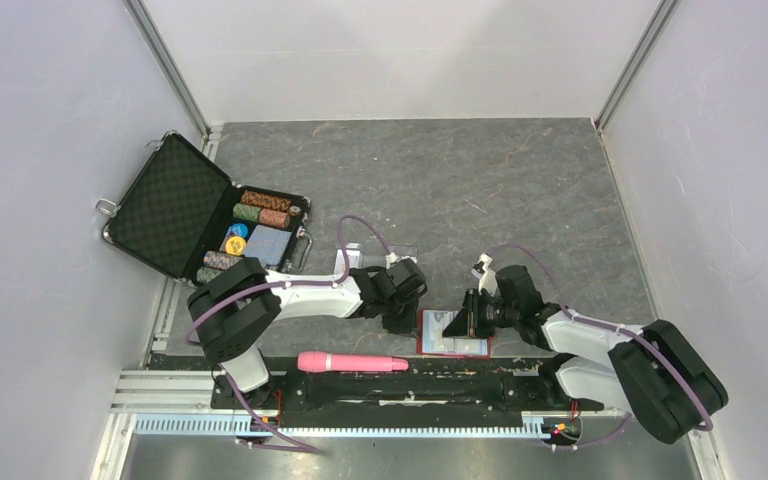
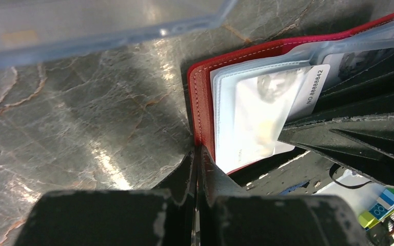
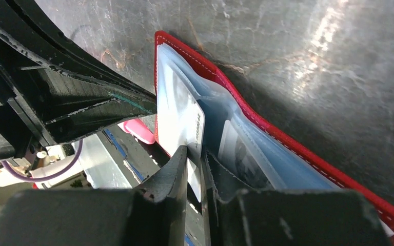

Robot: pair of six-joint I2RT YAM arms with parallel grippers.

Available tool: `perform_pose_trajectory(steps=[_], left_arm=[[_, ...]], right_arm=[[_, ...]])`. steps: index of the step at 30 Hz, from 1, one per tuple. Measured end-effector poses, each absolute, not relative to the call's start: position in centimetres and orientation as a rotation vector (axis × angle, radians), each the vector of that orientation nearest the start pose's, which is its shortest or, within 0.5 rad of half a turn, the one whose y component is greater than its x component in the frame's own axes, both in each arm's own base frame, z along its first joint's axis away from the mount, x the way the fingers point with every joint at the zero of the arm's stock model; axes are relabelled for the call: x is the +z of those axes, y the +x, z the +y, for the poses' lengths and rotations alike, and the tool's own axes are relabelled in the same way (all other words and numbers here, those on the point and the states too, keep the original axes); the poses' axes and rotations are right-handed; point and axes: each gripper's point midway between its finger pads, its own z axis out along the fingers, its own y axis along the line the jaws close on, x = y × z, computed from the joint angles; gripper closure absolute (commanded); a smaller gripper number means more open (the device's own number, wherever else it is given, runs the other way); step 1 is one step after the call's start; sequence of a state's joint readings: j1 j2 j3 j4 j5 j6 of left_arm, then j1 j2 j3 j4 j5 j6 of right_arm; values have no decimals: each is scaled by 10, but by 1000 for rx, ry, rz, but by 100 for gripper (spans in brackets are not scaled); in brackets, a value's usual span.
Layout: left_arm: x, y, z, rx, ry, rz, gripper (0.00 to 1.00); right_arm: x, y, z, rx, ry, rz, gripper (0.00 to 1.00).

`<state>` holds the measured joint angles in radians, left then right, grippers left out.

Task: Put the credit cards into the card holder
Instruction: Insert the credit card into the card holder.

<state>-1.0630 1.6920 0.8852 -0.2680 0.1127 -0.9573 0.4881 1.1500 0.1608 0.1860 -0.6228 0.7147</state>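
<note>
Right jaws clamp pale credit card [image 3: 182,114] half inside red card holder [image 3: 308,174]; left jaws together at edge.

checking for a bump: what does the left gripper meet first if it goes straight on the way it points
The card holder: the left gripper has its shut tips right at the red edge. Beyond that lies table, then the clear case; depth is unclear.

One red card holder [image 2: 201,97], two visible credit cards [image 3: 187,120], one clear case [image 2: 82,31], one black briefcase [image 1: 175,205] and one pink tube [image 1: 350,362] were counted.
</note>
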Motion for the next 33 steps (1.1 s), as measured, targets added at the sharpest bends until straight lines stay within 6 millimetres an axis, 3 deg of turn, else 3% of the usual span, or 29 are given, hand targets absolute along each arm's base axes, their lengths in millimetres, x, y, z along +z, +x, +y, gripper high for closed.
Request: perform_pose_trajectory(steps=[10,16,25,33], left_arm=[[14,132,-333,-670,131,2848,98],[14,134,-331,-655,111,2834,98],[14,135,-334,-660,114,2836,98],[15,138,-347,-676,127,2854,98]], right_arm=[[27,142,208,1114,-132,2593,42],[32,145,203,1051,-160,2586,32],[28,146,201,1026,-168,2599,54],[22,147,215,1111,-136,2572,77]])
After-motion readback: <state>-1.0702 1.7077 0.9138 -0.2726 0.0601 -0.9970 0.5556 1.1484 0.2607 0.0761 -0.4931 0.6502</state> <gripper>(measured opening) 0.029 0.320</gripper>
